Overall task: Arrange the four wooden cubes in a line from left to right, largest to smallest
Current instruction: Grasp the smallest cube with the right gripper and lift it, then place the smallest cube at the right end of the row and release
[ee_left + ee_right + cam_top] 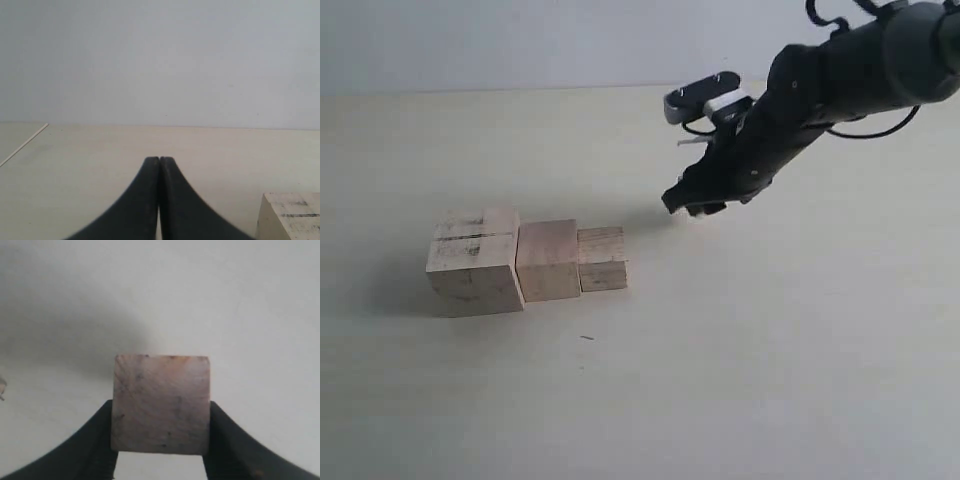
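Three pale wooden cubes stand in a touching row on the table: the largest (473, 260) with dark streaks on top at the left, a medium one (548, 260) in the middle, a smaller one (602, 258) at the right. My right gripper (692, 208) hovers above the table to the right of the row, shut on the smallest cube (161, 402), which fills the gap between its black fingers (95, 440). My left gripper (159, 160) is shut with nothing in it; a corner of the largest cube (292, 215) shows beside it.
The pale table (770, 350) stretches around the row, with a small dark speck (587, 338) in front of the cubes. A plain light wall (520, 40) rises behind the table's far edge.
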{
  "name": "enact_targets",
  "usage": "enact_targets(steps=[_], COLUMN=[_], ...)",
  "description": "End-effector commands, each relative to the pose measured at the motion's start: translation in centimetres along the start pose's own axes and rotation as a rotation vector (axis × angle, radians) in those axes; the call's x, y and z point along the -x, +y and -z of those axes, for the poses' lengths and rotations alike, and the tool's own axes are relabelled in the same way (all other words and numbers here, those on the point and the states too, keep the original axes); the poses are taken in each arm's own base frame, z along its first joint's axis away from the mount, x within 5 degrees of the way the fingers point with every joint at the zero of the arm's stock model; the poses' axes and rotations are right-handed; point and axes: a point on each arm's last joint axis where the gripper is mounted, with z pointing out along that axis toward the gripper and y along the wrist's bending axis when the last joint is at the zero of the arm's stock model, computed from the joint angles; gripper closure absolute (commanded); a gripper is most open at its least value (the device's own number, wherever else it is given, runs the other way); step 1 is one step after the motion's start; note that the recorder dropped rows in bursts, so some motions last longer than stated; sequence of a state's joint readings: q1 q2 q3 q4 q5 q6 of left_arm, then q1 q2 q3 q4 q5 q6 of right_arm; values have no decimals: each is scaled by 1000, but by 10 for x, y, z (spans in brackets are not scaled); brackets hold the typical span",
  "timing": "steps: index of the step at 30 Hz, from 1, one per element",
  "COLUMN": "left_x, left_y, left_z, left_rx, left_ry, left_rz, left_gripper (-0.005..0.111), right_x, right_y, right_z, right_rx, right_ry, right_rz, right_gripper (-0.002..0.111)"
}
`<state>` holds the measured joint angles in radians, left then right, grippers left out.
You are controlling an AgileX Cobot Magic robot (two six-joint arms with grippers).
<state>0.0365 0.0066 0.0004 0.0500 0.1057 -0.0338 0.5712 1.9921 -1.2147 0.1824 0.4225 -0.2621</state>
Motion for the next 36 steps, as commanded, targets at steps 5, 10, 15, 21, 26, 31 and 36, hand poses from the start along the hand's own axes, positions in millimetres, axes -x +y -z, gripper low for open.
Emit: enact_targets(steps=[5,10,15,21,26,31,36], left_x=[1,1,1,1,1,1,1], left_y=[0,0,0,0,0,0,0], left_z=[1,1,1,1,1,1,1], left_rx=[1,1,1,1,1,1,1], left_ry=[-8,-8,-8,-8,-8,-8,-8], left_rz=[8,8,8,8,8,8,8], left_gripper=[104,104,104,104,104,104,104], right_x=[13,3,-6,-18,-21,-21,-22], right_y=[4,11,22,23,22,27,30], right_z=[91,78,34,0,-12,-18,-30], right_rx=[-41,95,266,328,334,358,344], right_ry=[-64,7,1,34,45,7,-5], right_rz=[432,735,853,963,984,1036,1048], right_gripper=[108,108,108,108,108,108,108])
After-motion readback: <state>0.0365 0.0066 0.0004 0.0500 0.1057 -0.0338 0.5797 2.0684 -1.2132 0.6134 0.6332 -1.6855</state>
